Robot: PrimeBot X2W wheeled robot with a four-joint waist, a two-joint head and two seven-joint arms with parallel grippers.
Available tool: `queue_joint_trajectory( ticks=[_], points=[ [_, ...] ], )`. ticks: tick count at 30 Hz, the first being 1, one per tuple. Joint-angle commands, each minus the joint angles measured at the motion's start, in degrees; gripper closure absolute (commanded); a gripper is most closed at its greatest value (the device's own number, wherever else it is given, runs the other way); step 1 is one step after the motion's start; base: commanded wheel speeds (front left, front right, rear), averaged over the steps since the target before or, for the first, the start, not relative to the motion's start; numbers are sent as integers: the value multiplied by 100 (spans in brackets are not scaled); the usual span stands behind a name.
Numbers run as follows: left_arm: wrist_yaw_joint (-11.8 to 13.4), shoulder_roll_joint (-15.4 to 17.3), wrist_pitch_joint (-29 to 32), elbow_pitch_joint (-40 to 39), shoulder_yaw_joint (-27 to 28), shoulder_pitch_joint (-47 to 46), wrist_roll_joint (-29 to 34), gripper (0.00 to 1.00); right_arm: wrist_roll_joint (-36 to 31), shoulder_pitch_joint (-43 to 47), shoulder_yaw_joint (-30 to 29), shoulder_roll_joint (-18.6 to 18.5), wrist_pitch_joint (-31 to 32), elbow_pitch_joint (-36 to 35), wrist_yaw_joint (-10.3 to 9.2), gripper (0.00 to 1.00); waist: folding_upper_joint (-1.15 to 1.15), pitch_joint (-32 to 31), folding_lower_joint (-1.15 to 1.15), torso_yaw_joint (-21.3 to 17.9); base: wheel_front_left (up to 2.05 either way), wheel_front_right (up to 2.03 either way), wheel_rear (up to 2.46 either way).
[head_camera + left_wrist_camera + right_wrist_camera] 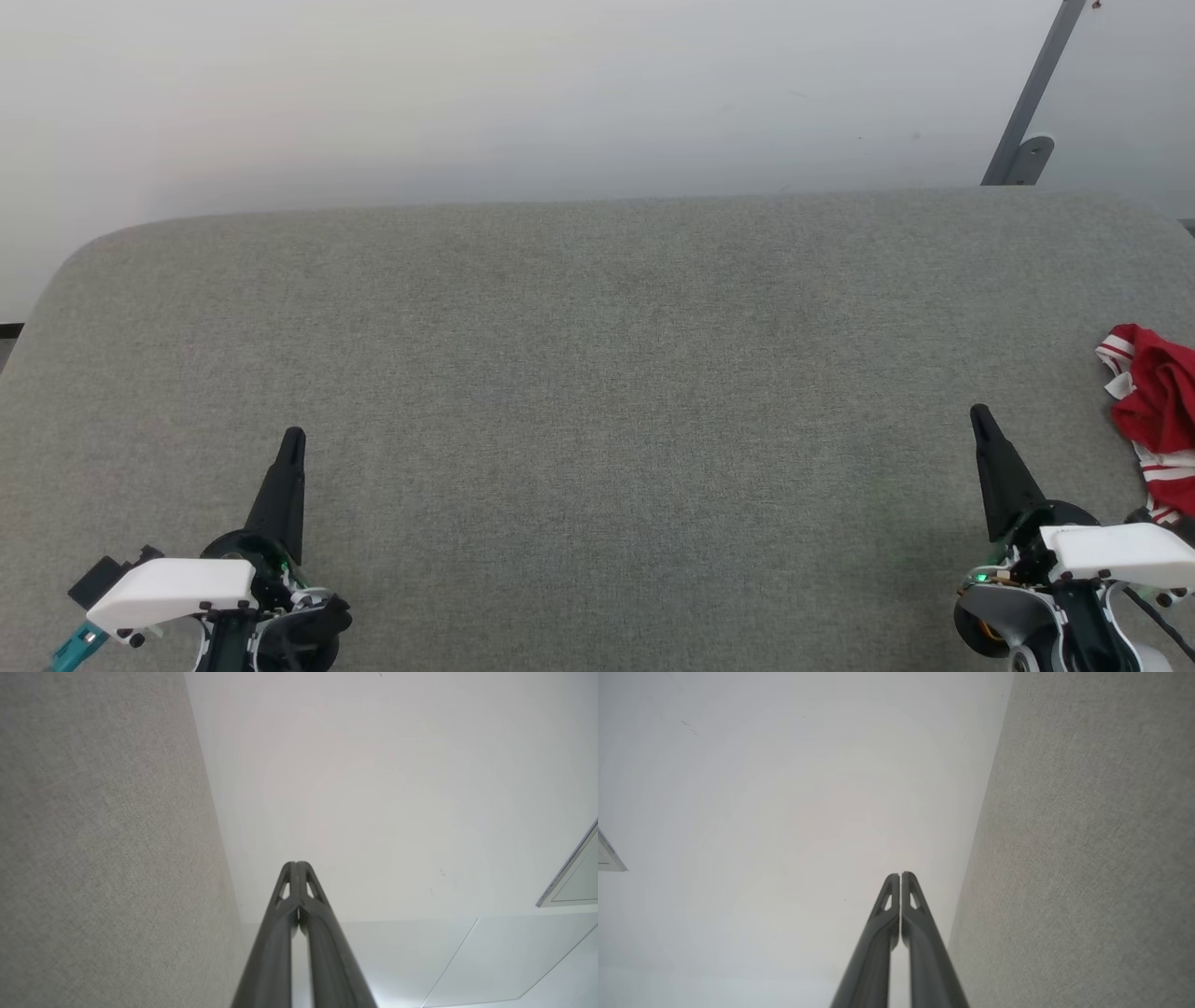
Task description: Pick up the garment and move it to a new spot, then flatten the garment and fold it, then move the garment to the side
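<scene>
red garment [1156, 401] crumpled, near closed right hand [978, 413]

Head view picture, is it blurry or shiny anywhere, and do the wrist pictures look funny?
Head view: soft, even light, no glare; the red shirt is sharp but cut off by the right edge, on the grey fabric surface. Left wrist view: the left gripper, jaws shut, looks soft near the lens. Right wrist view: the same for the right gripper.

Bare lab room: grey fabric-topped table [597, 373], plain white wall [467, 93]
</scene>
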Motion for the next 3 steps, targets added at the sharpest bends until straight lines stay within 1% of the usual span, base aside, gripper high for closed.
queue_joint_trajectory(
  ticks=[1, 3],
  points=[
    [12, -9, 24, -2, 20, -78, 25, 100, 23, -54, 4, 9, 13, 17, 0, 100, 0, 0, 0, 0, 0, 0, 0],
    [11, -10, 26, -1, 22, -78, 27, 100, 23, -54, 4, 9, 13, 17, 0, 100, 0, 0, 0, 0, 0, 0, 0]
  ],
)
